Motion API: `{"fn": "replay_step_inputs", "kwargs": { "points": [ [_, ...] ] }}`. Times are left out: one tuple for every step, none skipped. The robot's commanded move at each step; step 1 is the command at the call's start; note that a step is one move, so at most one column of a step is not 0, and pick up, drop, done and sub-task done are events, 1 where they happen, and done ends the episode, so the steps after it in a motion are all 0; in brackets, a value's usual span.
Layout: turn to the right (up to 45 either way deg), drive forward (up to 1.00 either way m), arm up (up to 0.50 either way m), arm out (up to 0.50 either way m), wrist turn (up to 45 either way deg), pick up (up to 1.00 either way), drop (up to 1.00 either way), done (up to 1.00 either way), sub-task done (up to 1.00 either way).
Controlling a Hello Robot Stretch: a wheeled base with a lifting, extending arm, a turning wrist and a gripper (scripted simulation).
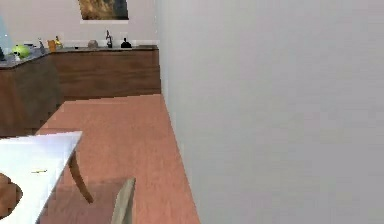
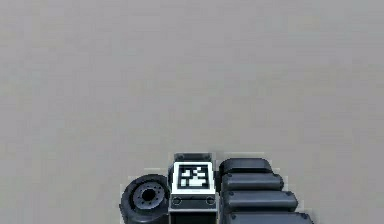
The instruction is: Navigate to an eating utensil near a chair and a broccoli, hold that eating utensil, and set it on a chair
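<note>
The gripper [image 2: 148,198] sits at the arm side view's bottom edge, left of a white marker [image 2: 195,178], with the wall [image 2: 190,70] directly behind it. Its far end cannot be made out, so jaw state and any load cannot be determined. In the forward view the same wall occupies the right half. A white table [image 1: 50,150] stands at lower left with a chair [image 1: 122,203] just beside it. A thin yellowish sliver [image 1: 38,171] lies on the table. It is judged the likely utensil, but it is too small to confirm. A green blob [image 1: 22,49] rests on the far counter [image 1: 100,47], well apart from the table, and cannot be confirmed as broccoli. The task is judged to be in its approach step, with nothing grasped or placed yet. Hazards:

- Extending the arm on this heading drives the gripper into the wall, so turn the base before reaching.
- Turning close to the wall risks scraping the base.
- The table leg [image 1: 78,180] and the chair stand in the approach path and may be struck.
- A thin item lying flat on the table may slide away instead of lifting.
- Committing to the sliver unverified risks fetching the wrong object.
</note>
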Motion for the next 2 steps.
{"fn": "replay_step_inputs", "kwargs": {
  "points": [
    [-45.0,0.00,0.00,0.00,0.0,0.00,0.00,0.00,0.00],
    [-6.0,0.00,0.00,0.00,0.0,0.00,0.00,0.00,0.00]
  ]
}}
